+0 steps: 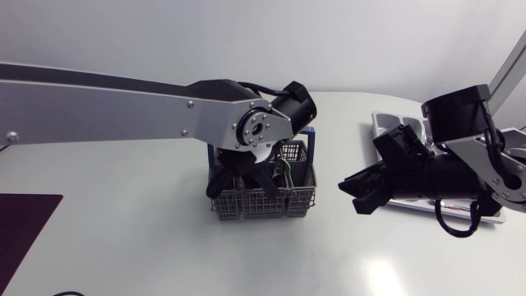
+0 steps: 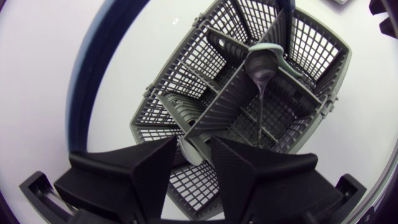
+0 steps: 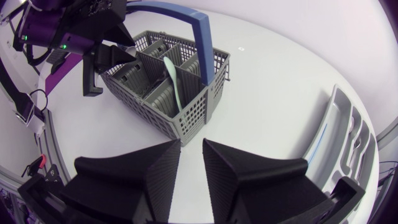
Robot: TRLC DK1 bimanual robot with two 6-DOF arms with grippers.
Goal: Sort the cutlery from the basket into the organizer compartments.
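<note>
Left end effector (image 2: 193, 142) is closest, low over the basket (image 2: 311, 56) w/ a pale piece (image 2: 191, 155) showing right in its gap. Can't tell from here if it's actually clamped on that piece or just poised over it. Head view puts this arm straight above the basket, mid desk (image 1: 123, 247), dipped into one of the near cells.

Also in the basket: a spoon (image 2: 261, 67) standing bowl-up against a divider, & a pale green handle (image 3: 174, 84) leaning in a middle cell.

Right end effector (image 3: 191, 152) hangs over bare desk btw basket & organizer (image 3: 348, 137), narrowly parted, nothing in it. Organizer sits at my right, well apart from the basket; looks like a light blue piece (image 3: 317, 144) lies in one slot already, rest mostly hidden by my right arm.

Step in hand, imo: the pick, getting one piece out of the basket. Sorting is prob partway at best, since cutlery is left inside.

Nxt move needs a firm pinch on the pale piece, then a straight lift clear of dividers & the blue carry handle before swinging toward the organizer. Risk: piece snags on the mesh or tips the basket
</note>
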